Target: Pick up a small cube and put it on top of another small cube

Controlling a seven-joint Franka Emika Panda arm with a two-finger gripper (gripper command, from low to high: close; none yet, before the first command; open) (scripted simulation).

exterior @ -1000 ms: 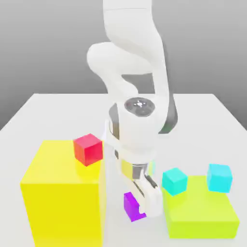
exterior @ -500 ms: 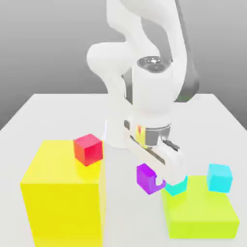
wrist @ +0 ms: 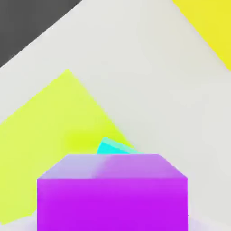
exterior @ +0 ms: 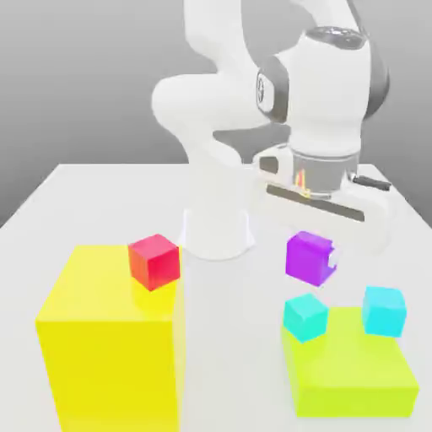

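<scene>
Glossy purple cube [exterior: 307,256], equal-sided with no long axis, hangs level in clenched white jaws of the gripper [exterior: 331,256], in the air above the nearer matte cyan cube [exterior: 305,317]. That cube and another cyan cube [exterior: 384,310] sit on a flat lime-green block [exterior: 354,375]. A red cube [exterior: 154,261] tops a tall yellow block [exterior: 110,354] on the smooth white counter [exterior: 93,202], grey backdrop behind.

Sim tabletop scene, not a real room.
Plain white table [exterior: 101,190] w/ flat grey backdrop, no walls/furniture; glossy rendered blocks: big yellow block [exterior: 110,337] at near left corner, low lime slab [exterior: 350,371] at near right; white arm base [exterior: 218,232] mid-table.
</scene>
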